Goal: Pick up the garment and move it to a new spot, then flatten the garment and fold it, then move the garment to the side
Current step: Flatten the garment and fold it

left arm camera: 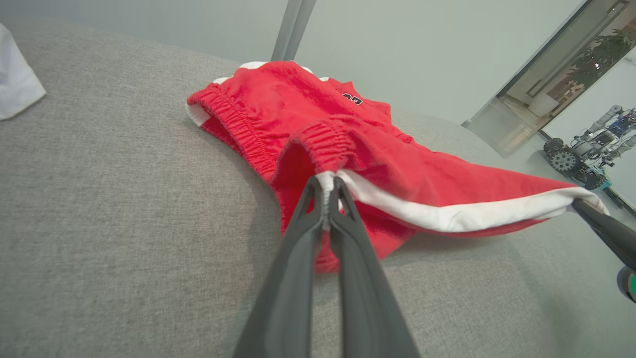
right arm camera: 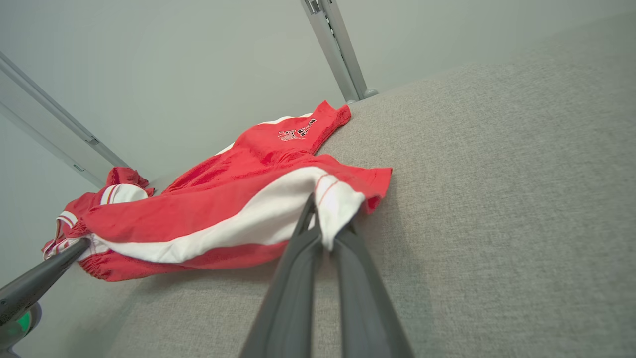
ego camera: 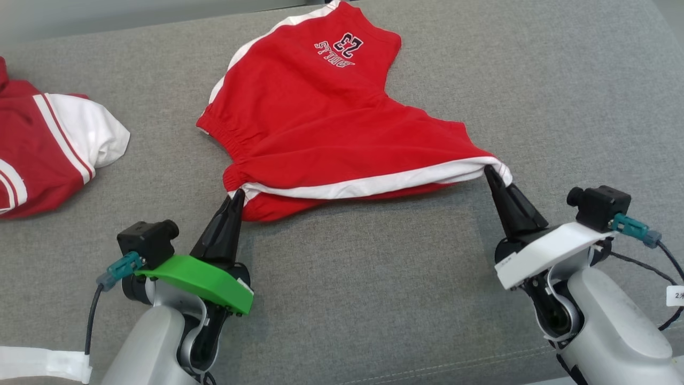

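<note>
I hold the shorts at two points. Left gripper pinches the waistband end; right gripper pinches the striped hem end. The far leg rests on the couch.

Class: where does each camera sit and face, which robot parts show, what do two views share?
Head view: from the head, forward and down at red shorts; left gripper, right gripper show.
Left wrist view: from that wrist, along its fingers, at the waistband.
Right wrist view: from that wrist, along its fingers, at the hem.
Shared: wrist views show the other gripper.
</note>
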Controlling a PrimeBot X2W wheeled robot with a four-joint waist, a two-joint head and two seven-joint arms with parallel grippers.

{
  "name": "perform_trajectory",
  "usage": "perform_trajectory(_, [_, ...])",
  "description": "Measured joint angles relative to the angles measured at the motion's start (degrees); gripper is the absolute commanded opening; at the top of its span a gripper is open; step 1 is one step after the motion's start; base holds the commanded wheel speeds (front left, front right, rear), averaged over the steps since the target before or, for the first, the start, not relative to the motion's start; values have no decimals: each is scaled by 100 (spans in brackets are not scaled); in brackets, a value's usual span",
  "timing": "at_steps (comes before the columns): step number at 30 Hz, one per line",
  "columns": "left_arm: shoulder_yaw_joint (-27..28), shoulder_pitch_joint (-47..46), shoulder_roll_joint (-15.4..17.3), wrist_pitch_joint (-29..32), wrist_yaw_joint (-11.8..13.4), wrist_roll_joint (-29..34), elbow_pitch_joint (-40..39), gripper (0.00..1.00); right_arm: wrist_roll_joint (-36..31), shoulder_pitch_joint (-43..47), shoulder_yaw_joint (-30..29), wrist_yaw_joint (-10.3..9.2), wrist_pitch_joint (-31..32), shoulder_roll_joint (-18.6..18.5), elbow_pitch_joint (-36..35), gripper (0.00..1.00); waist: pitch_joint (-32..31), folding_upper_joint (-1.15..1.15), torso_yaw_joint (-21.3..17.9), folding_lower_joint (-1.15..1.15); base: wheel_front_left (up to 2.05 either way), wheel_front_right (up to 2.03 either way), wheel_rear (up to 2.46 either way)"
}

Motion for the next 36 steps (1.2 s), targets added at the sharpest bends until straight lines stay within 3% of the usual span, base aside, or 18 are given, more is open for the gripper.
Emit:
perform_trajectory(10, [-412, 561, 294, -10, -52, -76, -126, 0, -40, 536, 288, 0, -42, 7, 0, 0, -324, 0, 59, 0, 0, 0, 0])
perform_trajectory(22, [-1038, 1183, 678, 42, -53, -831, -444, 0, 13, 805, 302, 0, -43, -57, 210, 0, -438, 0, 58, 0, 0, 0, 0])
perform_trajectory(36, [-1202, 1441, 1155, 7, -54, -1384, -592, 0, 116, 1260, 614, 0, -43, -198, 152, 0, -553, 0, 108, 0, 0, 0, 0])
